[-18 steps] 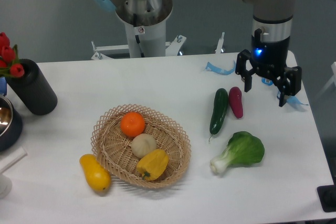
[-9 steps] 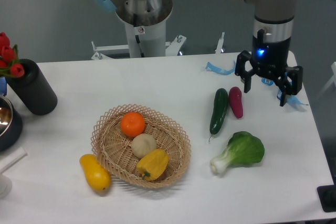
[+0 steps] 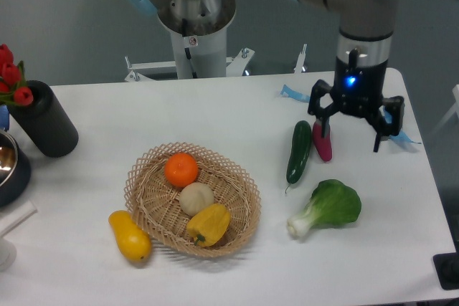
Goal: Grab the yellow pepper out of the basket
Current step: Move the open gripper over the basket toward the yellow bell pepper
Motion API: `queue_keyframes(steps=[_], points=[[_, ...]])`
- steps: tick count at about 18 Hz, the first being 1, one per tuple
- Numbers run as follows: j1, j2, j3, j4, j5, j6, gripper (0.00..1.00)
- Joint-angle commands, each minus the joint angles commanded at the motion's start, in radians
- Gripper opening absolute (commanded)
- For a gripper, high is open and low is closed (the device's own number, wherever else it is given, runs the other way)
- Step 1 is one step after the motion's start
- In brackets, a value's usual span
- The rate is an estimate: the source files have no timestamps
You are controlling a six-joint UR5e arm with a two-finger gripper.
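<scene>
Well, it looks like only the approach so far: the gripper (image 3: 350,131) hangs with fingers spread and empty, well right of the basket (image 3: 147,195), above the purple vegetable (image 3: 322,141). Inside the basket, the pepper (image 3: 209,224) lies at the front by the beige fruit (image 3: 196,198). Next, I'd guess, the arm must swing left and descend over it.

Robotics lab test bench
A pedestal-mounted arm base (image 3: 192,16) stands at the far edge of a white table (image 3: 215,112) against a plain grey wall, with toy produce laid out
</scene>
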Motion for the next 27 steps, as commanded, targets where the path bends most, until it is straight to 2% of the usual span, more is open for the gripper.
queue_keyframes(steps=[5,16,25,27], points=[[-0.098,-0.047,-0.012,0.015,-0.011,-0.049,1.0],[-0.248,-0.133,-0.063,0.02,-0.012,-0.08,1.0],[-0.298,-0.201,-0.086,0.026,-0.011,-0.096,1.0],[-0.298,-0.221,-0.081,0.055,-0.011,-0.095,1.0]])
